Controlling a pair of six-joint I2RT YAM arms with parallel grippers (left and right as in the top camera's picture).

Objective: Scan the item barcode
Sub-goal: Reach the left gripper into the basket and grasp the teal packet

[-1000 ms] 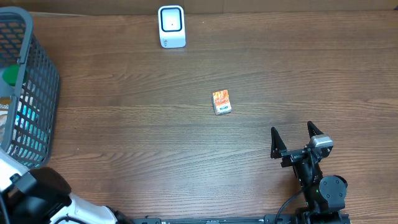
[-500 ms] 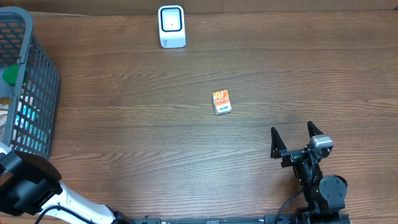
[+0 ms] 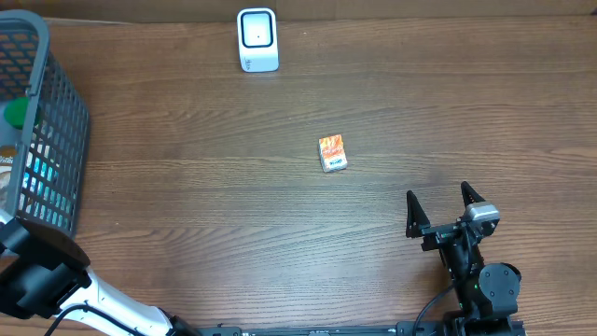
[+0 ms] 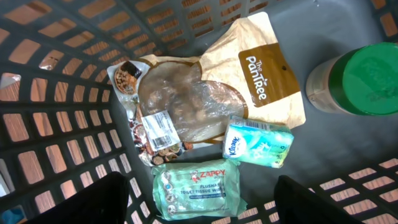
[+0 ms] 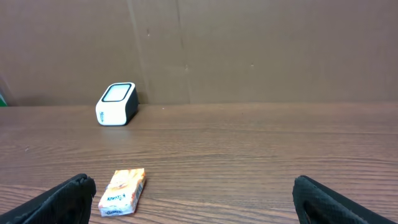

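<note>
Barcode scanner (image 3: 257, 39) sits at the far edge of the bench (image 3: 187, 205), with the small carton (image 3: 332, 153) mid-bench, nearer and slightly right of it. Basket (image 3: 65, 140) at the left edge holds a Pantree bag (image 4: 205, 87), Kleenex pack (image 4: 257, 142), Zappy tissue pack (image 4: 196, 188) and lidded jar (image 4: 354, 78).

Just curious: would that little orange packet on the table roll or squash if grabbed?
Lying flat on the smooth table, the orange packet probably slides rather than rolls or tips. It looks small and film-wrapped, so likely light and slightly squashy.

The black right arm (image 3: 478, 275) bears a grey block (image 3: 482, 213) and two-pronged claw (image 3: 438, 199); the left arm (image 3: 45, 273) is black and white.
</note>
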